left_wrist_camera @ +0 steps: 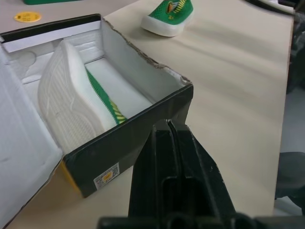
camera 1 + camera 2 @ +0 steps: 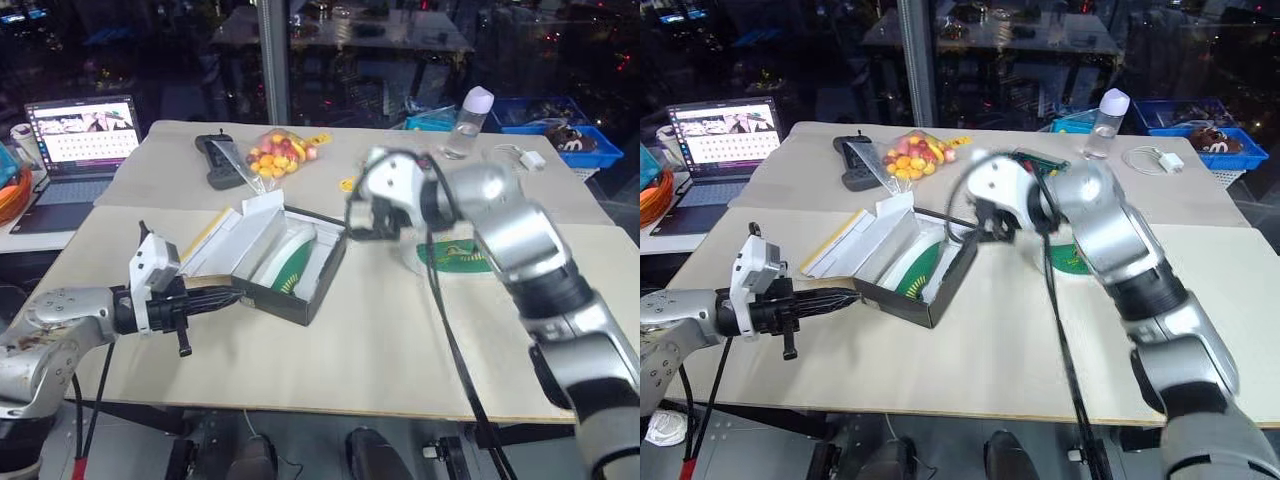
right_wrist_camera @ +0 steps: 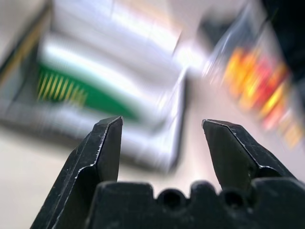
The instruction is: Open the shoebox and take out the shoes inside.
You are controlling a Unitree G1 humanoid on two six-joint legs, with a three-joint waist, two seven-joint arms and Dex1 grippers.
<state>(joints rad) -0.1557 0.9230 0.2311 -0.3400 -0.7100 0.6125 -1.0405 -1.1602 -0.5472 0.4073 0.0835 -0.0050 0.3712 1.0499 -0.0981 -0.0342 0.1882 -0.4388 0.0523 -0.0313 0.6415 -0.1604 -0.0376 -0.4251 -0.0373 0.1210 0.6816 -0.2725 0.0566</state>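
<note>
The shoebox [image 2: 300,295] lies open on the table, its lid [image 2: 235,238] folded back to the left with the white inside showing. One green shoe [image 1: 78,107] with a white sole rests on its side inside the box. A second green shoe [image 2: 458,257] sits on the table to the right, partly behind my right arm. My left gripper [image 1: 169,136] is shut, its tips against the box's dark near end wall. My right gripper [image 3: 162,126] hovers open and empty above the box's right side.
Behind the box are a black controller [image 2: 215,160], a bag of colourful fruit [image 2: 278,155] and a yellow sticker [image 2: 347,184]. A laptop [image 2: 80,135] stands far left. A bottle [image 2: 470,122], a white charger [image 2: 530,158] and blue bins [image 2: 560,135] are at the back right.
</note>
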